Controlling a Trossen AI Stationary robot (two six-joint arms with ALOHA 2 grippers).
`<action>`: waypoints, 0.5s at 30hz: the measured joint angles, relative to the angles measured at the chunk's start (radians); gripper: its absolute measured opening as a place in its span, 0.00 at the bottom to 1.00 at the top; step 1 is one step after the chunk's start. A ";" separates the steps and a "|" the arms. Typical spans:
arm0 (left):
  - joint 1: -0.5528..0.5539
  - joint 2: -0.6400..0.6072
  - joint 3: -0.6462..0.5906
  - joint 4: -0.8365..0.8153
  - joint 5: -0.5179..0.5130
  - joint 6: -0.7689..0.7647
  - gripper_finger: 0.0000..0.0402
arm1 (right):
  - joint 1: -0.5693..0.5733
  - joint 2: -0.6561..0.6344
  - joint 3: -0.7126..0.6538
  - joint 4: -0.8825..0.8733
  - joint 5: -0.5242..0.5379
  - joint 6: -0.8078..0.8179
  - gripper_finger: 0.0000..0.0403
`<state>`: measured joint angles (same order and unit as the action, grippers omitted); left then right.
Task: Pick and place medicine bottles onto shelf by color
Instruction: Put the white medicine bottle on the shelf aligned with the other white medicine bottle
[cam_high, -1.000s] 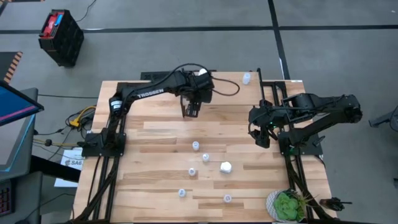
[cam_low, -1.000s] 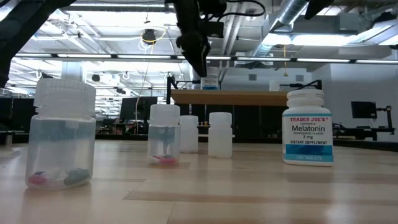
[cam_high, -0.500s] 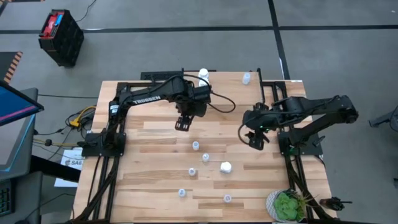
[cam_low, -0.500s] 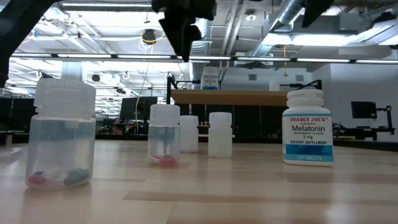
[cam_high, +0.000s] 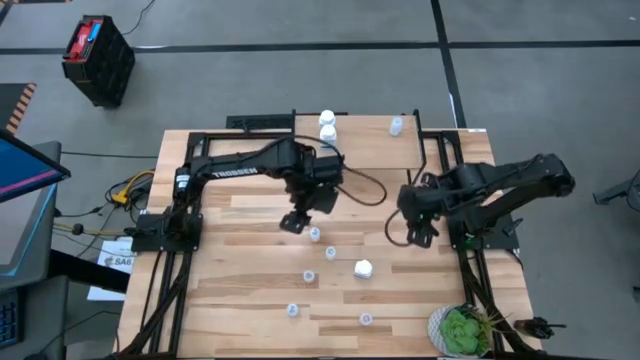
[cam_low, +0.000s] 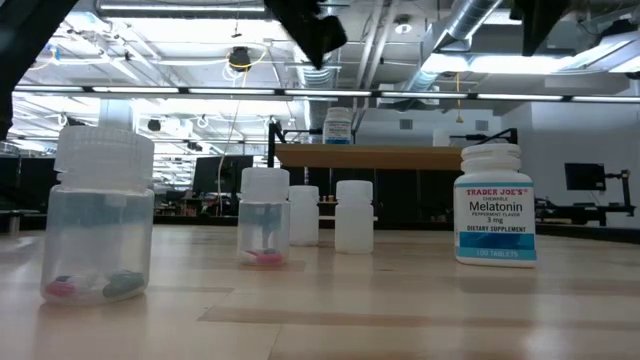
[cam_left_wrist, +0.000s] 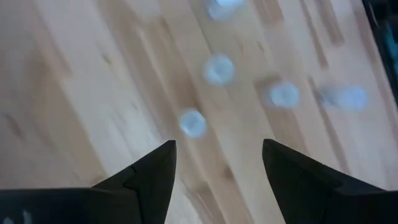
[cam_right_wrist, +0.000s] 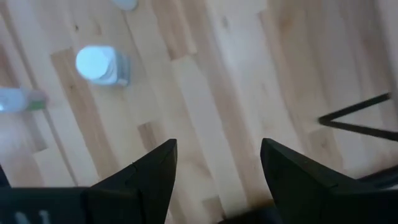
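Note:
Several small bottles stand on the slatted table: pale blue ones (cam_high: 315, 234) (cam_high: 331, 252) (cam_high: 309, 276) and a larger white one (cam_high: 363, 268). Two white bottles (cam_high: 327, 124) and one pale bottle (cam_high: 396, 125) stand on the shelf (cam_high: 365, 128) at the far edge; the shelf also shows in the low view (cam_low: 370, 155). My left gripper (cam_high: 293, 222) is open and empty above the table, just left of the nearest pale bottle (cam_left_wrist: 192, 122). My right gripper (cam_high: 415, 235) is open and empty, right of the bottle group.
A labelled Melatonin bottle (cam_low: 495, 205) stands near the low camera. A green plant (cam_high: 460, 330) sits at the near right corner. A black shelf leg (cam_right_wrist: 360, 118) shows beyond my right gripper. Bare table lies at the left (cam_high: 220, 260).
My left gripper has gone from beside the shelf toward the table's near edge and now hangs by the pale bottles; it stays open. With the arm gone from there, two white bottles on the shelf have come into view. My right gripper has shifted slightly toward the near edge.

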<state>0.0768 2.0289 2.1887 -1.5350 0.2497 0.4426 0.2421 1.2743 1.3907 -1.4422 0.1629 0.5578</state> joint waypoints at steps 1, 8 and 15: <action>-0.001 0.000 0.000 -0.037 0.001 -0.006 0.56 | 0.018 0.000 -0.019 0.011 0.000 0.010 0.63; 0.002 -0.032 -0.040 -0.035 0.006 -0.079 0.56 | 0.128 0.006 -0.183 0.267 0.000 0.029 0.63; 0.006 -0.110 -0.163 -0.035 0.007 -0.082 0.56 | 0.192 0.008 -0.330 0.560 0.001 0.060 0.63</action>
<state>0.0827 1.9190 2.0259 -1.5696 0.2568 0.3607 0.4336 1.2819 1.0608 -0.8824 0.1635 0.6176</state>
